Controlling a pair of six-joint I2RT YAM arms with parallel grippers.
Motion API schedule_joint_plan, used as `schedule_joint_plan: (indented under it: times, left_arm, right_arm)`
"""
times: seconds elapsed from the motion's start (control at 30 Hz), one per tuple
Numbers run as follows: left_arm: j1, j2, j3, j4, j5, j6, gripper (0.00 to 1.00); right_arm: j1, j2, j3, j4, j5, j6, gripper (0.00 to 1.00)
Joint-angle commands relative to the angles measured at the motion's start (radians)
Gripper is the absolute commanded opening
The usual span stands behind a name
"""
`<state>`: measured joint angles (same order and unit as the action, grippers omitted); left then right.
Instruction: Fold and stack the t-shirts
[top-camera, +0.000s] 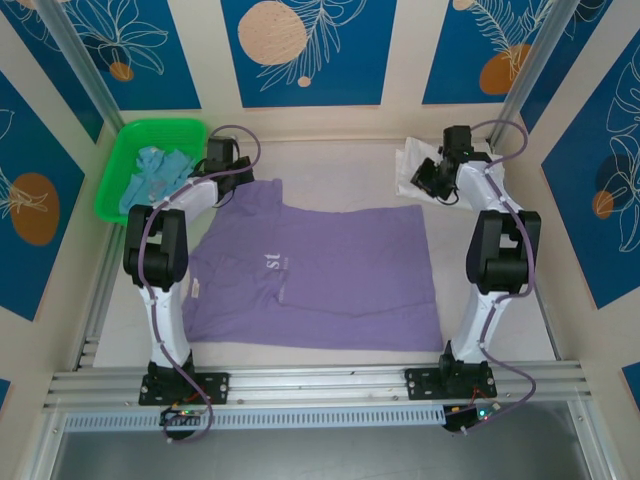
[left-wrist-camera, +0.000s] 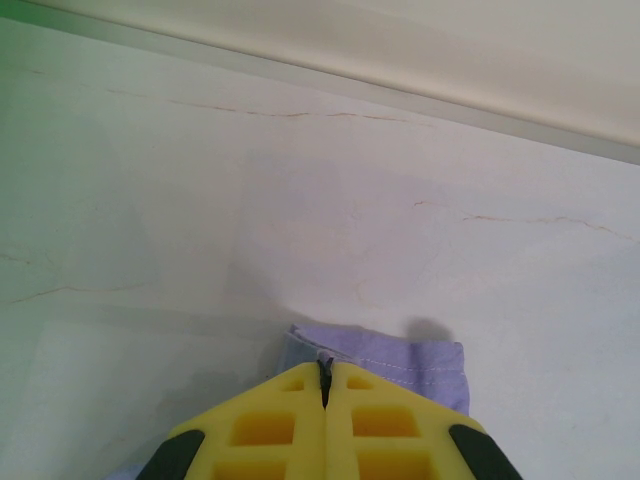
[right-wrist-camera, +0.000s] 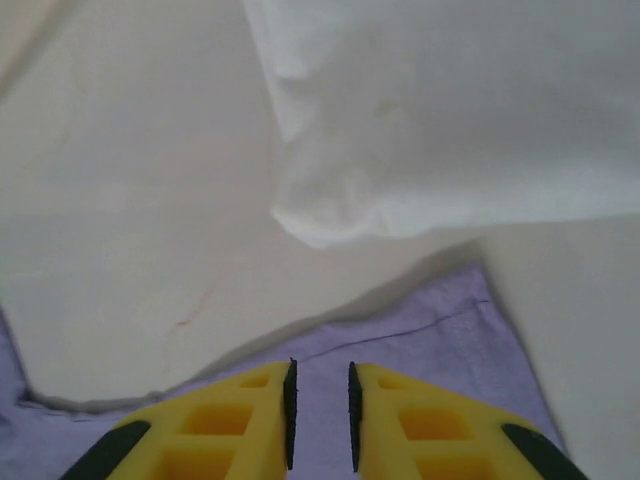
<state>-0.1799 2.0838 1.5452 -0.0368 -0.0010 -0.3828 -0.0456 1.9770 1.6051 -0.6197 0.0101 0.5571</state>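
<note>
A large lavender-purple t-shirt (top-camera: 340, 270) lies spread across the middle of the table, white lettering facing up. My left gripper (top-camera: 232, 180) (left-wrist-camera: 324, 365) is shut on the hem of its far-left sleeve (left-wrist-camera: 400, 355). At the shirt's far right corner (right-wrist-camera: 430, 340), my right gripper (top-camera: 432, 185) (right-wrist-camera: 320, 385) has its jaws drawn in to a narrow, empty gap above the purple cloth. That corner lies flat on the table. A crumpled white t-shirt (top-camera: 415, 165) (right-wrist-camera: 450, 120) lies just beyond it. A light blue t-shirt (top-camera: 155, 175) sits in the basket.
The green plastic basket (top-camera: 118, 190) stands at the far left corner, close to my left arm. The back wall runs just beyond both grippers. Aluminium rails border the table's left side and near edge.
</note>
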Motion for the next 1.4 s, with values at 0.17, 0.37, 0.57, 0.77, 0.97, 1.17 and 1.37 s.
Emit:
schedule_joint_plan:
  times: [0.17, 0.37, 0.57, 0.77, 0.97, 1.17, 1.37]
  left_arm:
    - [-0.006, -0.035, 0.0, 0.018, -0.008, 0.022, 0.0]
    - [-0.006, -0.031, 0.002, 0.015, -0.01, 0.024, 0.0]
    - [-0.007, -0.03, 0.006, 0.014, -0.008, 0.024, 0.0]
    - [-0.006, -0.03, 0.006, 0.013, -0.01, 0.025, 0.0]
    - [-0.007, -0.029, 0.006, 0.014, -0.01, 0.024, 0.0]
    - [-0.006, -0.029, 0.006, 0.015, -0.011, 0.024, 0.0]
    - [-0.006, -0.031, 0.004, 0.012, -0.014, 0.025, 0.0]
  right_arm:
    - [-0.008, 0.179, 0.07, -0.034, 0.09, -0.093, 0.28]
    - [-0.004, 0.237, 0.141, -0.081, 0.129, -0.099, 0.36]
    - [-0.002, 0.271, 0.193, -0.125, 0.15, -0.104, 0.39]
    - [0.002, 0.289, 0.212, -0.156, 0.146, -0.119, 0.38]
    - [0.006, 0.328, 0.259, -0.203, 0.13, -0.135, 0.38]
    - [0.006, 0.342, 0.274, -0.217, 0.122, -0.14, 0.28]
    - [0.009, 0.338, 0.263, -0.215, 0.103, -0.154, 0.28]
